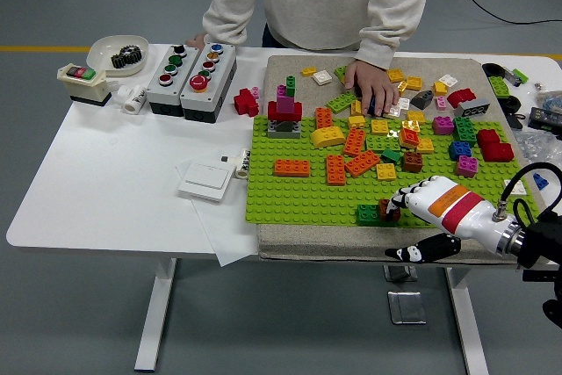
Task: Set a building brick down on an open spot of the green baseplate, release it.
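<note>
Brown brick under right hand fingertips.

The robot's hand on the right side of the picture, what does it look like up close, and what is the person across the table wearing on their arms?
The right hand has a white shell with black-jointed fingers and a black-and-white thumb. An orange and a red band mark its white wrist, which joins a black arm with a looped black cable. The person wears long light grey sweatshirt sleeves.
</note>
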### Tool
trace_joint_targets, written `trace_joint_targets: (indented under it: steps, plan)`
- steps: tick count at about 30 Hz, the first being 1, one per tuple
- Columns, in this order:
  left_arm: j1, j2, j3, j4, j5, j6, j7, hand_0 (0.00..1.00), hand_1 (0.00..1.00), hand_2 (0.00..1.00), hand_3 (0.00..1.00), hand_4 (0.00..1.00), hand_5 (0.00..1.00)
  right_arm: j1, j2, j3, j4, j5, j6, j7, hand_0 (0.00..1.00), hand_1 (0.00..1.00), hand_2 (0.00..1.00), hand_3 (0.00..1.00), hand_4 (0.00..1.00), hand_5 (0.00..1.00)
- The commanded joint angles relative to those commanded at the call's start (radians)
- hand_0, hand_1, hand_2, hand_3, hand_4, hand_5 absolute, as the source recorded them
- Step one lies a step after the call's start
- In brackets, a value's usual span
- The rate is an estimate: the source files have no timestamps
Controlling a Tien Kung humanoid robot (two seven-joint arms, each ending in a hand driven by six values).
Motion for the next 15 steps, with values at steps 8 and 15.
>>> trace_joint_targets:
  steps: [8,15]
  plan:
    - [0.002,0.000,-0.008,0.000,0.014,-0.002,0.004,0.751,0.763,0.792,0.676,0.784,0.746,-0.003,0.001,-0.004,-0.006,-0.002,0.003,-0.002,0.488,0.578,0.670,0.578,0.868,0.649]
    - [0.005,0.000,-0.015,0.001,0.027,-0.004,0.009,0.752,0.762,0.791,0.677,0.784,0.748,-0.006,0.000,-0.002,0.000,-0.001,0.003,-0.002,0.485,0.573,0.667,0.577,0.867,0.649]
